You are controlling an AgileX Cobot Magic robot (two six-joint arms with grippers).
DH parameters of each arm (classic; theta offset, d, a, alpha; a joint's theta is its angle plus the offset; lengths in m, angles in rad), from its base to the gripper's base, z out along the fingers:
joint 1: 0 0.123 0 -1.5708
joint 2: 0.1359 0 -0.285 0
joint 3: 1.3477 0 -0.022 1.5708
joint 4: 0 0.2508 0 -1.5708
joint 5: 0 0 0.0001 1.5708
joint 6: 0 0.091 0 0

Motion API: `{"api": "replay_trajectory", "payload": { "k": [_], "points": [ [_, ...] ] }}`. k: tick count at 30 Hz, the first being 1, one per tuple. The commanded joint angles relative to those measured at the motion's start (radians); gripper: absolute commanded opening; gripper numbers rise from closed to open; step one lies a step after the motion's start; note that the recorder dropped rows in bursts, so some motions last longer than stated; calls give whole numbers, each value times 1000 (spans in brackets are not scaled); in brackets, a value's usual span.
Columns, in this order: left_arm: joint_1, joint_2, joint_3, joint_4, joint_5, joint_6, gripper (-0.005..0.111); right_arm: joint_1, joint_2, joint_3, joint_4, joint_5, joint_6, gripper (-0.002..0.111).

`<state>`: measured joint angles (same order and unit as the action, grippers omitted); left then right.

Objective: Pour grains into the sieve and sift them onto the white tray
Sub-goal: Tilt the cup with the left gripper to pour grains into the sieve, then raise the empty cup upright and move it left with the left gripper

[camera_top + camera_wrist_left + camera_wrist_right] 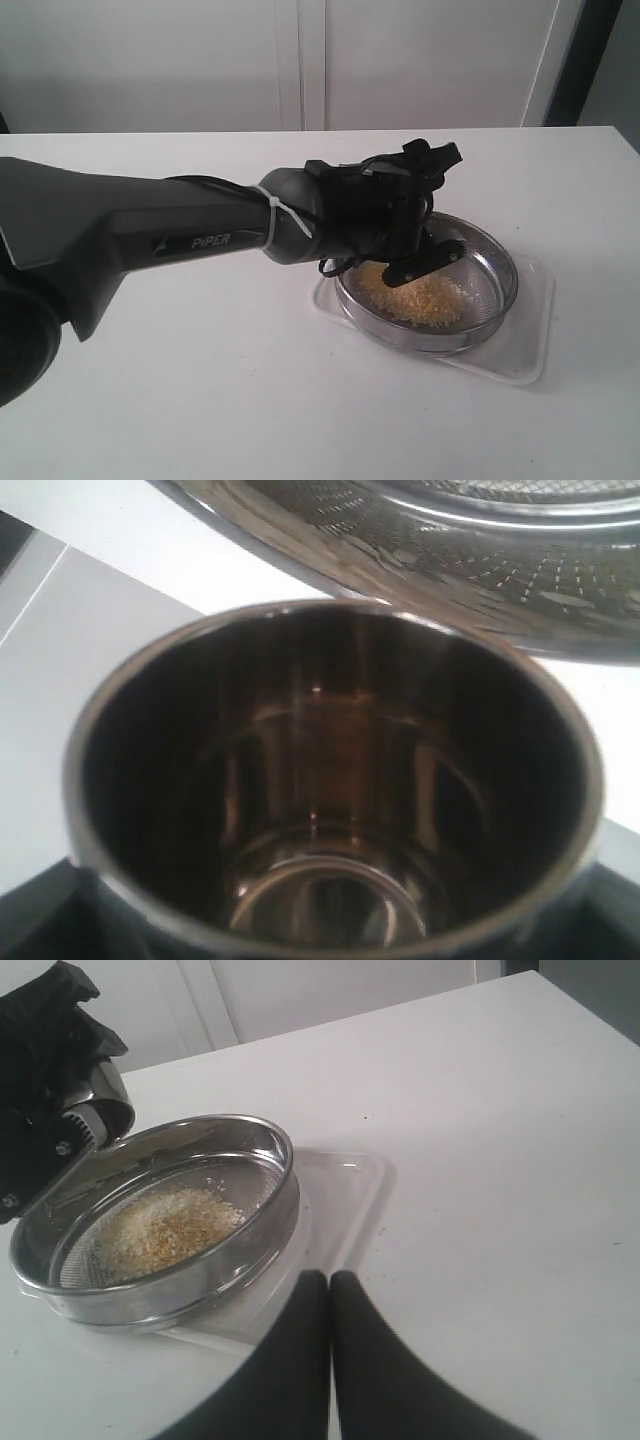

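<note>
Grains point(415, 295), pale yellow-white heap, in steel sieve point(428, 342)

The white word "PiPER" is printed on the dark grey plastic casing point(120, 235) of my left forearm.

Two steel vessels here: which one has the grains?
The wide, shallow mesh sieve on the white tray: the grains lie piled inside it. The small cup is empty.

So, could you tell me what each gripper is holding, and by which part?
The left gripper holds the steel cup by its opposite sides; the right gripper is shut, holding nothing.
</note>
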<state>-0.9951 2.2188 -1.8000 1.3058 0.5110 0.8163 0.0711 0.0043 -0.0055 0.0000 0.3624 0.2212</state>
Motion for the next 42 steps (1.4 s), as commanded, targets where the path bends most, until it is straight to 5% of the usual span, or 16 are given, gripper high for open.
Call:
{"api": "replay_trajectory", "payload": {
  "k": [1,13,18,27,42],
  "points": [
    [-17,1,-5,83,-6,8,0,-2,-4,6,0,-13,-5,0],
    [-17,18,-5,10,-6,-56,0,-2,-4,6,0,-13,-5,0],
    [-17,11,-5,5,-11,135,0,-2,-4,6,0,-13,-5,0],
    [-17,-18,-5,-142,54,150,0,-2,-4,6,0,-13,-5,0],
    [-17,-62,-5,-212,78,-452,0,-2,-4,6,0,-13,-5,0]
  ]
}}
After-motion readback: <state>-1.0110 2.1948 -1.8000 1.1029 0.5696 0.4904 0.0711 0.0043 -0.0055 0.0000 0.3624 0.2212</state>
